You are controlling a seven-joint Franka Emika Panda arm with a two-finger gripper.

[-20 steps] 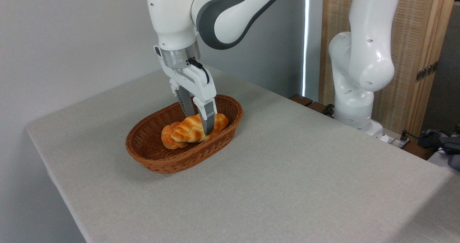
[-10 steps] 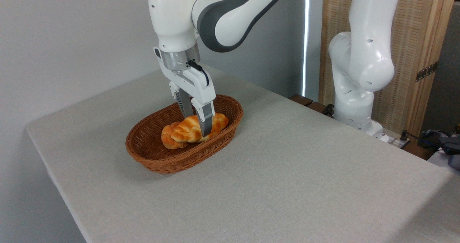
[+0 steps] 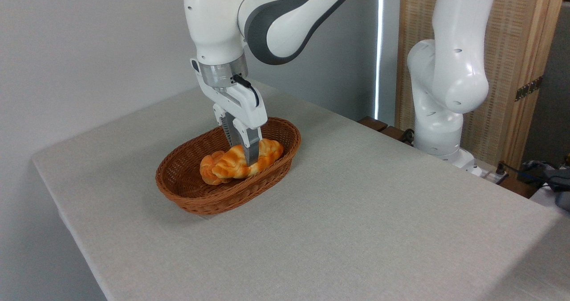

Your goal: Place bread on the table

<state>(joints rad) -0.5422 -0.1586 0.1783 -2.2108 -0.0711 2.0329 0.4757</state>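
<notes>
Bread [image 3: 236, 164]: one long braided loaf, golden-orange, lying in the basket [image 3: 191, 198] left of the frame's centre.
My arm: reaches in from the top of the frame, wrist pointing straight down over the basket.
My fingers [image 3: 247, 157]: still well open, closing on the loaf's middle, one on each side of it.
Bun [image 3: 208, 171]: one small orange one, touching the loaf's left end.
Basket: one, oval brown wicker.
Worktop [image 3: 356, 212]: one, under grey-beige cloth, carrying the basket.
</notes>
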